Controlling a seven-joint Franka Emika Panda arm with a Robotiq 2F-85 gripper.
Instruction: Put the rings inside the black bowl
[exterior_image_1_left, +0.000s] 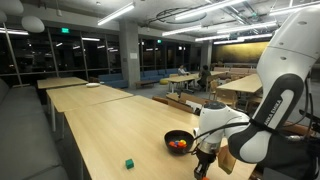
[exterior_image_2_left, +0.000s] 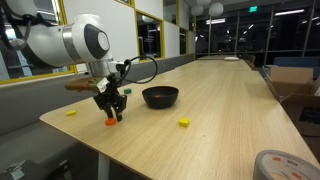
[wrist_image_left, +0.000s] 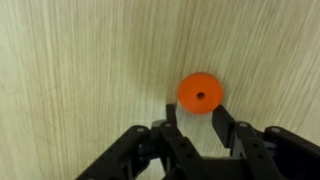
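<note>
In the wrist view an orange ring with a small centre hole lies flat on the wooden table, and my gripper is shut on its near edge, one fingertip at each side. In an exterior view the gripper is down at the tabletop, with the orange ring at its tips and the black bowl a short way to its right. In an exterior view the black bowl holds a few red-orange pieces, and the gripper hangs just in front of it. A small yellow block lies on the table, and another yellow piece lies near the corner.
A small green cube sits on the table away from the bowl. A grey round container stands at the near table edge. A cardboard box stands beyond the far side. The table edge runs close to the gripper.
</note>
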